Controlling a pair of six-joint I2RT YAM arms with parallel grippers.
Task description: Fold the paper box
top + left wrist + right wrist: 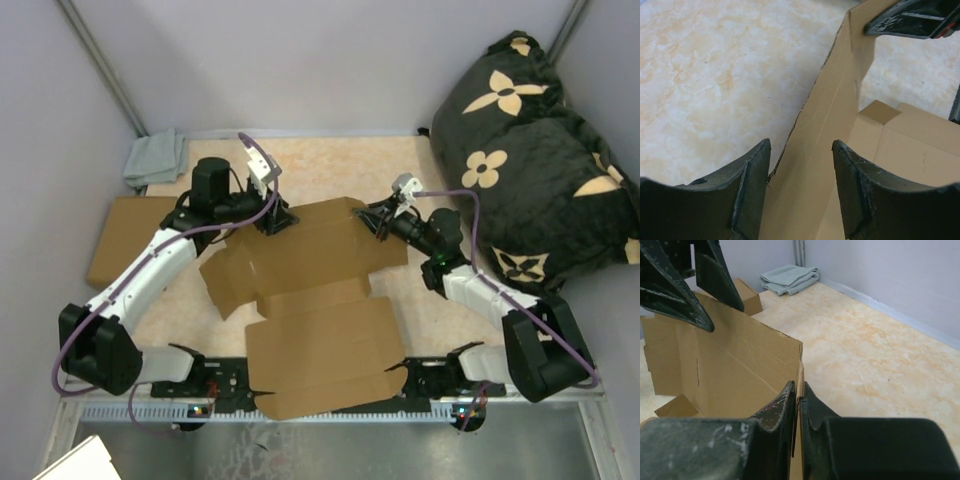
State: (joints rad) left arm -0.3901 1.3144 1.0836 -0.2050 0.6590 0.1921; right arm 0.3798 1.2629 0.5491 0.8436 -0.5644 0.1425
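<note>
The paper box [310,300] is a brown cardboard sheet lying mid-table, its far wall raised upright. My left gripper [272,222] is open at the wall's left end; in the left wrist view its two fingers straddle the raised wall [825,135] with a gap on each side. My right gripper [377,222] is shut on the right end of that wall; in the right wrist view the jaws pinch the cardboard edge [800,375]. The box's near flaps [320,365] lie flat toward the arm bases.
A grey folded cloth [155,158] lies at the back left corner. A closed cardboard box [125,235] lies at the left. A black flowered cushion [540,150] fills the back right. Walls close the table on three sides.
</note>
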